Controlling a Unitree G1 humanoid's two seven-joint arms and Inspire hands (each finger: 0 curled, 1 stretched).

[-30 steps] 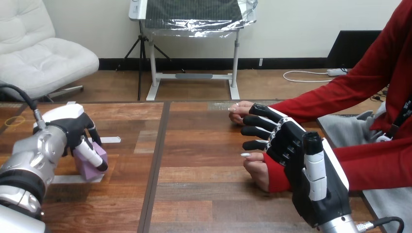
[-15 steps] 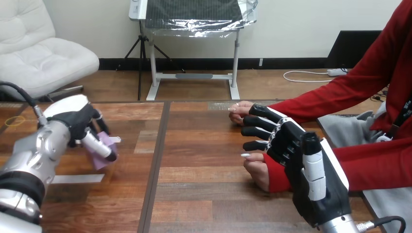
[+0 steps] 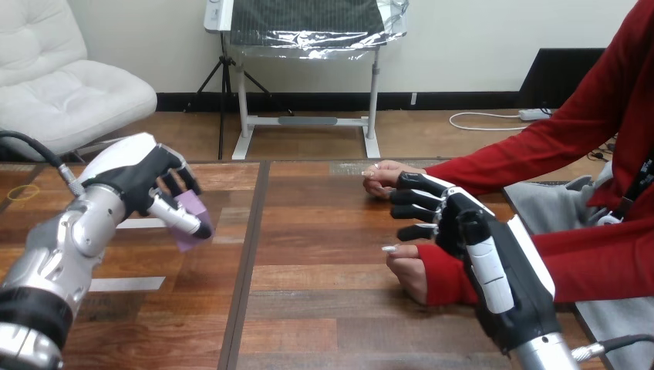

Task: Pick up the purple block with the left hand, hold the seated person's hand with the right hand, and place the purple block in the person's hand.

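Note:
My left hand [image 3: 135, 181] is shut on the purple block [image 3: 189, 220] and holds it in the air above the table's left part. The person has two hands on the table at the right: a far hand [image 3: 382, 176] and a near hand [image 3: 407, 266] with a red cuff. My right hand [image 3: 478, 254] lies over the near hand's wrist. Its black fingers [image 3: 416, 208] reach left between the person's two hands, relaxed and curled round nothing that I can see. I cannot tell whether it touches the wrist.
Two strips of white tape [image 3: 127, 284] lie on the wooden table [image 3: 308, 324] under and in front of my left hand. A dark seam [image 3: 245, 262] runs down the table between my left hand and the person's hands.
My left hand has lifted the purple block off the table and carried it up and to the right. My right hand has shifted slightly over the person's wrist.

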